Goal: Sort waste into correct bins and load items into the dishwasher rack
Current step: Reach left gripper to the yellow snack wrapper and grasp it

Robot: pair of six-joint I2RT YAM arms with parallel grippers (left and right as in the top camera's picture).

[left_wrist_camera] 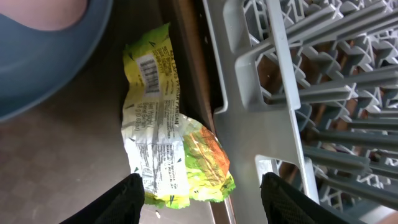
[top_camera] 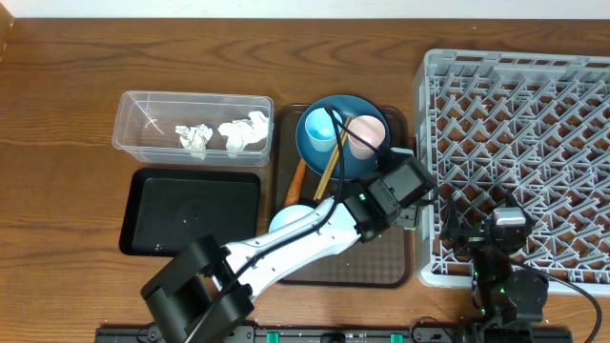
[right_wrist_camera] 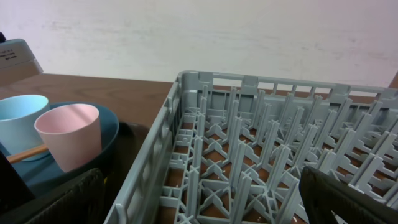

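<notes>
Wooden bench (top_camera: 57, 76) carries everything. Well left of the grey rack (top_camera: 515, 124), the clear tub (top_camera: 129, 119) holds crumpled tissue (top_camera: 195, 136). Just left of the rack's wall lies the yellow-green wrapper (left_wrist_camera: 158, 143), with your left gripper (left_wrist_camera: 206, 186) hovering over it, fingers partly spread, holding nothing. Waste-sorting looks to be in hand: lower, straddle the wrapper, close. Your right gripper (right_wrist_camera: 202, 208) sits wide open and empty at the rack.

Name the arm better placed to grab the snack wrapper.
Left. The left gripper, open, hangs over the snack wrapper beside the rack; the right gripper, also open, sits at the rack's near edge instead.
</notes>
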